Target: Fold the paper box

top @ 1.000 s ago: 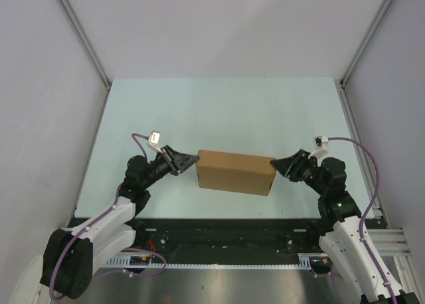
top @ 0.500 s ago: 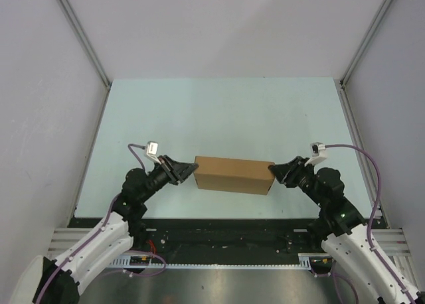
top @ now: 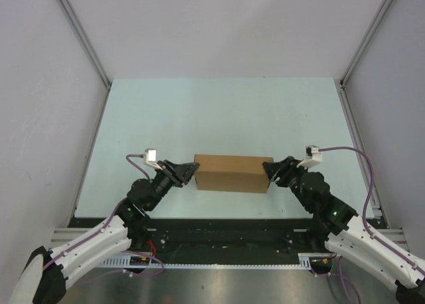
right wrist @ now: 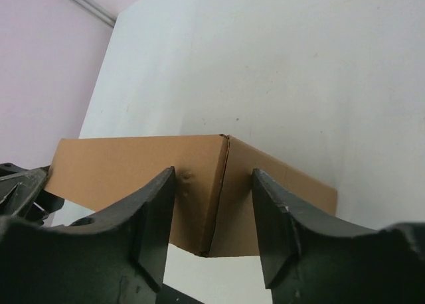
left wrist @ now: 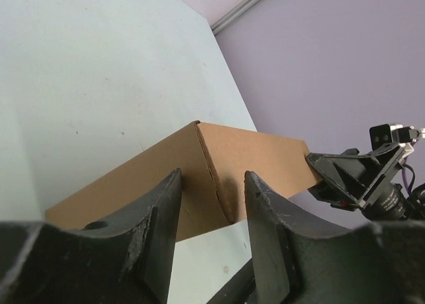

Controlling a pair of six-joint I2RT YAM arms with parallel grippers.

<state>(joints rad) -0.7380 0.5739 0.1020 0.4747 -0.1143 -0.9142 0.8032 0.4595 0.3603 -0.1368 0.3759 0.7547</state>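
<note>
The paper box (top: 229, 173) is a closed, plain brown shallow box held up in the air above the table's front middle. My left gripper (top: 190, 172) is at the box's left end, and my right gripper (top: 268, 172) is at its right end. In the left wrist view the box's corner (left wrist: 212, 164) stands between my left gripper's (left wrist: 212, 184) two fingers. In the right wrist view the box's other corner (right wrist: 222, 184) stands between my right gripper's (right wrist: 214, 181) fingers. Both pairs of jaws grip the cardboard.
The pale green table (top: 219, 111) is walled by grey panels at left, right and back. The black rail at the near edge (top: 226, 234) lies just in front of the box and the arm bases.
Both grippers have opened a little wider at the box's ends. The box has shifted slightly left and is straighter to the table edge.
</note>
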